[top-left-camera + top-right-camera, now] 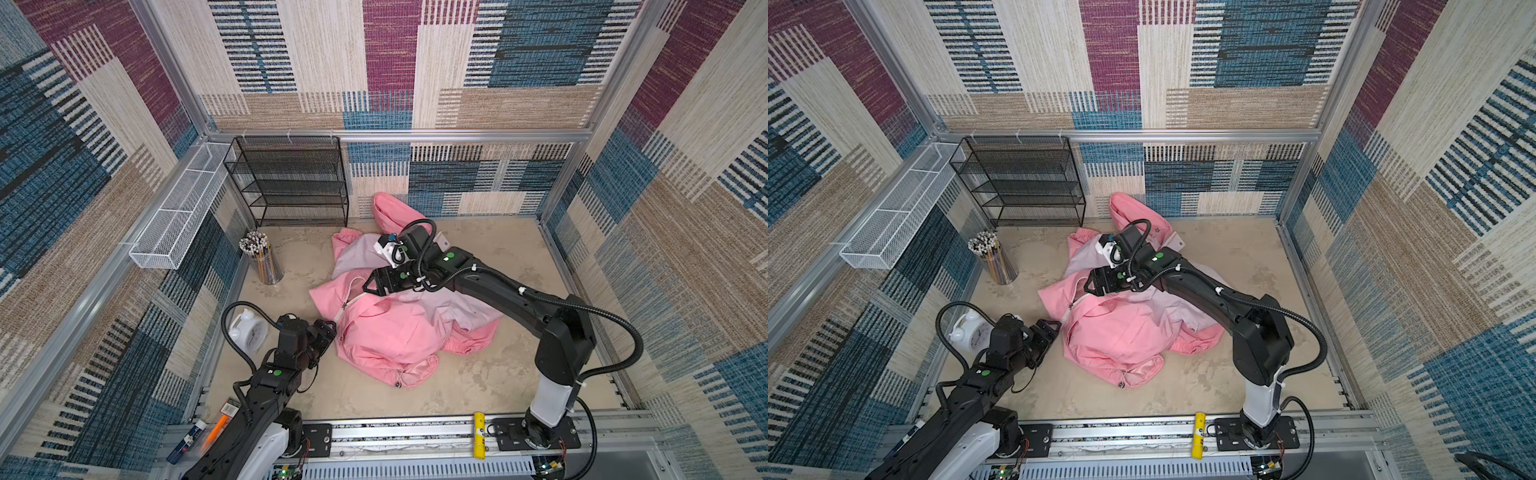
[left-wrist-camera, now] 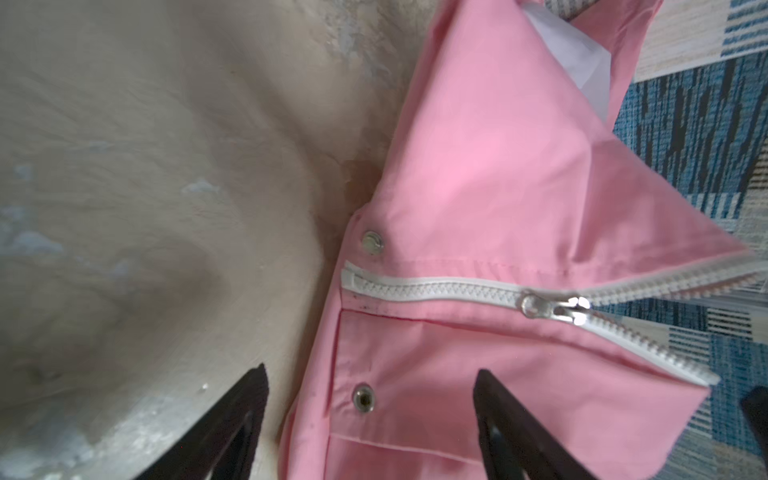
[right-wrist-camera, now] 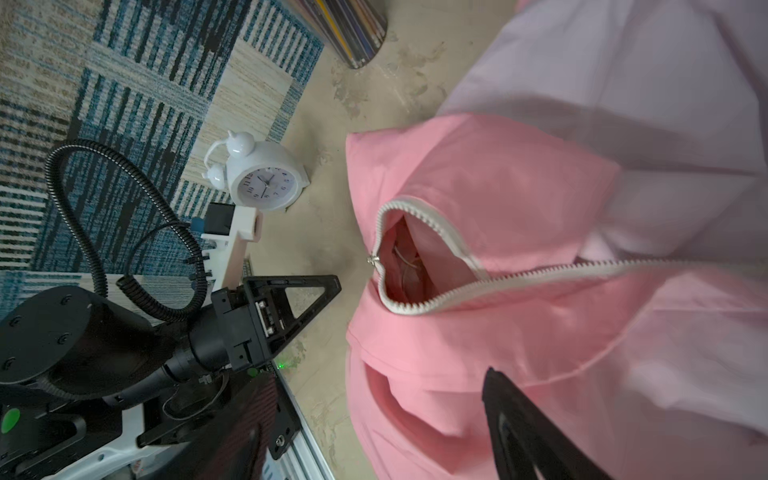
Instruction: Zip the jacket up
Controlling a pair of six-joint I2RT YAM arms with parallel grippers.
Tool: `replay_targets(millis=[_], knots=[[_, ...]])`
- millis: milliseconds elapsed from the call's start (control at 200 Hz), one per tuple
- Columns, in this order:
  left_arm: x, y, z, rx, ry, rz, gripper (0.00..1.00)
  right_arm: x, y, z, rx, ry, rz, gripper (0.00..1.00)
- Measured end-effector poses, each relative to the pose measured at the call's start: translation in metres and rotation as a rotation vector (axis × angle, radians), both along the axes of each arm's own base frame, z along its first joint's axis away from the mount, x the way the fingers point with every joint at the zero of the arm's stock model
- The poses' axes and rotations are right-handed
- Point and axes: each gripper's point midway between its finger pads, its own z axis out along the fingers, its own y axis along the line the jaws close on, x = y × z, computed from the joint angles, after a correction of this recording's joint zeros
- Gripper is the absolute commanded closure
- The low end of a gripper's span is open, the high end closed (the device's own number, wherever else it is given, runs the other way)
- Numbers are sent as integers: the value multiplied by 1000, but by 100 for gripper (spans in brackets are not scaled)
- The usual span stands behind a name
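We find the left gripper (image 1: 330, 327) released, fingers spread at the hem of the jacket (image 1: 386, 332), lower left of centre. The right gripper (image 1: 368, 286) is likewise released, above the fabric at centre. The jacket lies crumpled mid-frame on the beige surface (image 1: 498, 374). Its zipper (image 2: 436, 286) is meshed only from the hem to the slider (image 2: 552, 308).
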Motion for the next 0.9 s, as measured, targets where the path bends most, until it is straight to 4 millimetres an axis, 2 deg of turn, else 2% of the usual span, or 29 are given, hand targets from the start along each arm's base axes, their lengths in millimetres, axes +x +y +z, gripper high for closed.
replay_targets(millis=[95,276,386,511,651,787,862,897], knots=[[1,6,2,-22,-38,37,20,4,24,-6,-38,-53,56,21],[3,16,5,-47,-68,88,20,10,52,-32,-115,-67,103,23],[5,15,5,-63,-70,80,19,17,62,-47,-155,-61,113,25],[5,11,-4,-79,-47,62,19,23,67,-70,-196,-23,123,30],[4,8,-11,-105,-45,43,20,13,66,-90,-203,66,138,42],[5,8,-9,-130,-67,43,19,4,69,-97,-159,143,156,53],[5,10,-8,-144,-82,42,19,1,71,-102,-124,180,166,63],[6,11,-7,-147,-87,47,19,-1,72,-106,-106,205,171,71]])
